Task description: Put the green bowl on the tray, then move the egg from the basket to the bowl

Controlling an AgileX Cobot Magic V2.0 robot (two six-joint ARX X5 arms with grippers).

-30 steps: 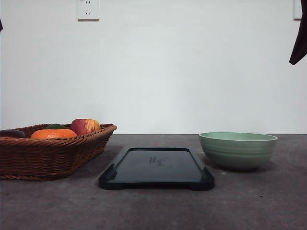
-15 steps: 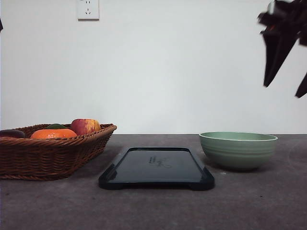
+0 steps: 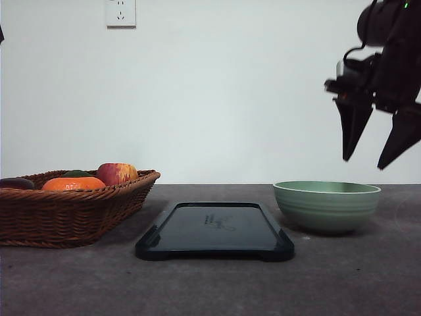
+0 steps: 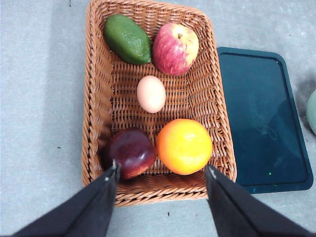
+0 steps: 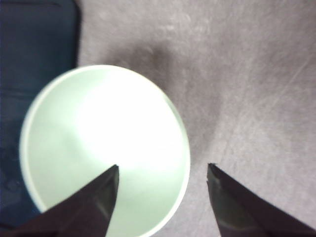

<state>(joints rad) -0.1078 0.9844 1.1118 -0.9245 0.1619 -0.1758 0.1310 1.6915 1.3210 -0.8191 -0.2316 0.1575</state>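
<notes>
The right gripper (image 3: 362, 161), jaws spread wide and empty, has descended since the earlier frame to hover above the pale sage-green ridged ceramic bowl (image 3: 326, 205). The bowl stays on the grey table (image 3: 210, 289), right of the dark glossy rectangular tray (image 3: 215, 230).

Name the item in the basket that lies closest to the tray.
The orange fruit. It sits against the basket wall on the side of the tray; the dark red fruit beside it lies by the far wall.

Front view sits low at table level; wrist views look down, sharing the tray (image 4: 264, 118).
</notes>
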